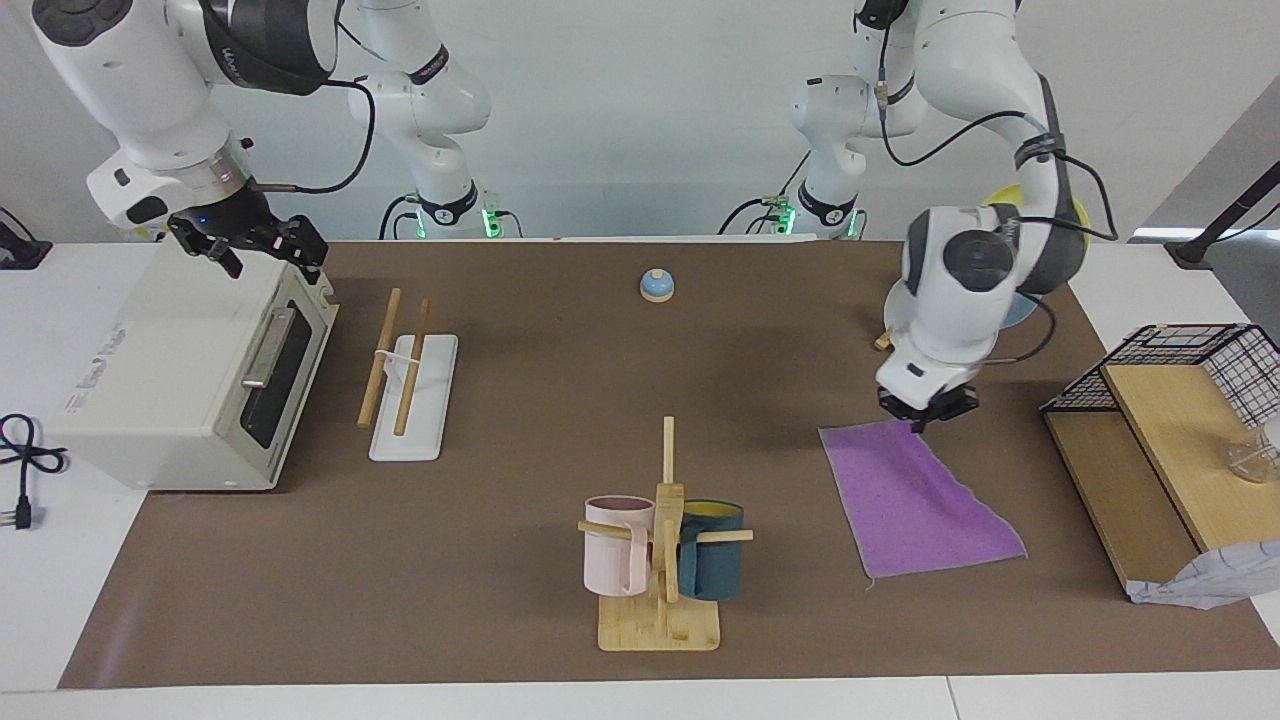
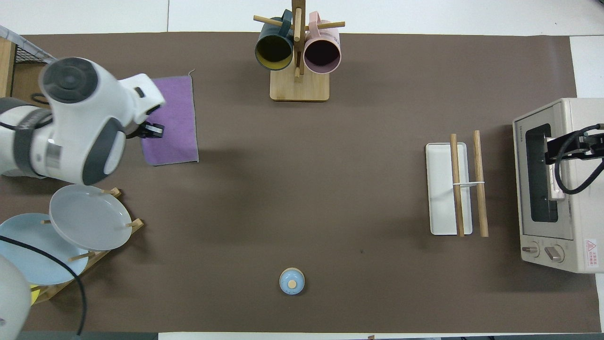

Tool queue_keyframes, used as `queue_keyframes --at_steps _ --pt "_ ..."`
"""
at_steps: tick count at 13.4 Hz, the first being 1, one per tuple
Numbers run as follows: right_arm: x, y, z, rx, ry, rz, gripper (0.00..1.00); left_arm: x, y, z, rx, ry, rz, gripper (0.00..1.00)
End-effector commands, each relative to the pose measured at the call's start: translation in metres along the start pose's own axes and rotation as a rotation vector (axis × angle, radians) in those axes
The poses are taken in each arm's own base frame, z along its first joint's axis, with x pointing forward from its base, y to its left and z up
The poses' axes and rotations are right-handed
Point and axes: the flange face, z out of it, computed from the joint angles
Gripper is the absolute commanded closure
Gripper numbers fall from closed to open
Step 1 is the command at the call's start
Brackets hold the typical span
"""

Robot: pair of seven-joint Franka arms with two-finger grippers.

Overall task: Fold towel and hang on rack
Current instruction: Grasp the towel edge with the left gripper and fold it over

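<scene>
Starting nearest the robots, the rack (image 1: 410,385) lies toward the right arm's end, its 2 dowels beside the toaster oven (image 1: 190,375); the right gripper (image 1: 262,245) hangs released over that oven. Bare brown mat spreads between rack and towel (image 1: 915,500). The left gripper (image 1: 925,415), clenched on the towel's robot-side edge, holds that corner raised. Farther out stands the mug tree (image 1: 662,545).

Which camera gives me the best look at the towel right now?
The facing view. There the whole purple towel shows, one corner lifted under the left gripper, the rest on the mat. In the overhead view the left arm covers much of the towel, leaving only the strip toward the mug tree visible.
</scene>
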Motion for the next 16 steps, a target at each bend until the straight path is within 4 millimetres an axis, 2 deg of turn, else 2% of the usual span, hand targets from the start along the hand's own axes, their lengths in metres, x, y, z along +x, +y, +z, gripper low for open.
queue_keyframes --at_steps 1,3,7,8,9,10,12,14,16 --pt "-0.002 0.002 -0.001 -0.011 -0.012 -0.010 0.00 -0.007 0.070 0.040 0.095 -0.020 0.190 1.00" --pt "-0.002 0.002 -0.001 -0.011 -0.012 -0.010 0.00 -0.013 0.075 0.057 0.086 -0.018 0.182 1.00" --pt "-0.002 0.002 -0.001 -0.011 -0.012 -0.010 0.00 -0.013 0.077 0.056 0.048 -0.020 0.054 1.00" --pt "-0.002 0.002 -0.001 -0.011 -0.012 -0.010 0.00 -0.013 0.079 0.055 0.028 -0.026 0.038 0.81" --pt "-0.002 0.002 -0.001 -0.011 -0.012 -0.010 0.00 -0.013 0.079 0.054 0.015 -0.026 0.029 0.24" --pt "-0.002 0.002 -0.001 -0.011 -0.012 -0.010 0.00 -0.013 0.078 0.049 0.001 -0.025 0.016 0.00" --pt "-0.002 0.002 -0.001 -0.011 -0.012 -0.010 0.00 -0.013 0.068 0.028 -0.047 -0.019 -0.037 0.00" --pt "-0.002 0.002 -0.001 -0.011 -0.012 -0.010 0.00 -0.006 0.041 0.011 -0.077 -0.026 -0.096 0.00" --pt "-0.002 0.002 -0.001 -0.011 -0.012 -0.010 0.00 -0.003 0.013 0.011 -0.108 -0.015 -0.139 0.00"
